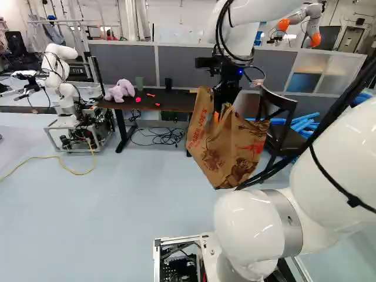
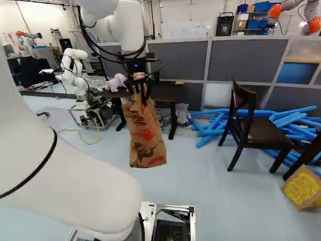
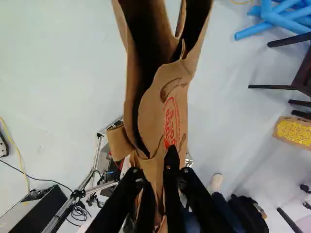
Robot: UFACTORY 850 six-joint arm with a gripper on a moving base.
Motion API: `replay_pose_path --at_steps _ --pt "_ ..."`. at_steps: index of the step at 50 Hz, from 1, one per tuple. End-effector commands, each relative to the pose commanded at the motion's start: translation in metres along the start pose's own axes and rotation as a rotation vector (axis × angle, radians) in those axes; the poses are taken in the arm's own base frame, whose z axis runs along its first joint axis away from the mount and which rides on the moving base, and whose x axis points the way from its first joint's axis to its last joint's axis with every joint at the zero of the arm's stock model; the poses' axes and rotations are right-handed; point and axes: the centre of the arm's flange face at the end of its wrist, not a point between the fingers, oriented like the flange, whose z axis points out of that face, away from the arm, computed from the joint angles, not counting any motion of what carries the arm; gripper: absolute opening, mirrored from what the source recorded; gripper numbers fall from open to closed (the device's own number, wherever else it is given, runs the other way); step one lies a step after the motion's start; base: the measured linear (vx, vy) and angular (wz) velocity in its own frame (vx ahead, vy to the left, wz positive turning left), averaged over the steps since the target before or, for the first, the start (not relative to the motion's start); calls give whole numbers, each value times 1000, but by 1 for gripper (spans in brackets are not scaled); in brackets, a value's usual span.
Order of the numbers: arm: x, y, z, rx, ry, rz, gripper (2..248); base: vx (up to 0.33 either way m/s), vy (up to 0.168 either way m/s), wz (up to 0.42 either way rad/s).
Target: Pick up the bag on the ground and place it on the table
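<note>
Left base view, near one o'clock: the brown paper bag hangs in the air, a bit tipped, with its bottom off the floor. The hand is closed on the bag near its top, and in the wrist view the paper goes in between the two black fingers. The bag's mouth gapes open ahead of them.

So the picking-up part looks done, and the step now is carrying. The bench is past the bag, at about eleven o'clock from the base. A soft purple toy lies at its far left end, with a pink ball close by. A dark chair stands at about one o'clock.

Next, I think the bag has to go up more — its bottom looks lower than the bench top — and then ahead, toward eleven o'clock. The bench looks well past the bag, so the base may need to roll closer too. If the bag stays low, it could bump the front edge and fold or swing. Once it is over the top, away from the toy, the hand should let it down softly and then let go.
</note>
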Motion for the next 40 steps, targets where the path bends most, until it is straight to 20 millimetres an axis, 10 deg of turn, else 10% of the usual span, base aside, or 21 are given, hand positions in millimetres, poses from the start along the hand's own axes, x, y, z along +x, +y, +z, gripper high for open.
replay_pose_path --at_steps 40 --pt "0 0 -1 0 1 0 21 54 -13 -3"
